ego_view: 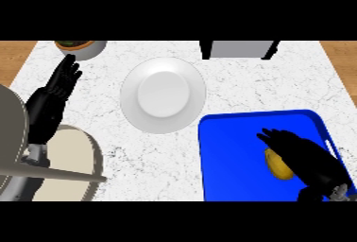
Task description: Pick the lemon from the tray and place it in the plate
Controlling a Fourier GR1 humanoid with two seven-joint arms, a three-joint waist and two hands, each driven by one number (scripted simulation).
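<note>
One marble counter point(279, 85). One blue tray point(237, 156) at five o'clock. One white plate point(164, 94) at centre, bare. Two hands: left hand point(63, 78) at ten o'clock, fingers straight; right hand point(296, 151) over the tray, fingers open over one lemon point(277, 165) lying there. One pot point(80, 47) at eleven.

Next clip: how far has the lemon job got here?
Done: nothing placed; the white plate holds no lemon. In hand: the right hand is over the blue tray, beside the lemon, which lies on the tray; the fingers are open, not gripping it. Left: grasp, lift, carry to the plate. The left hand rests open at left.
</note>
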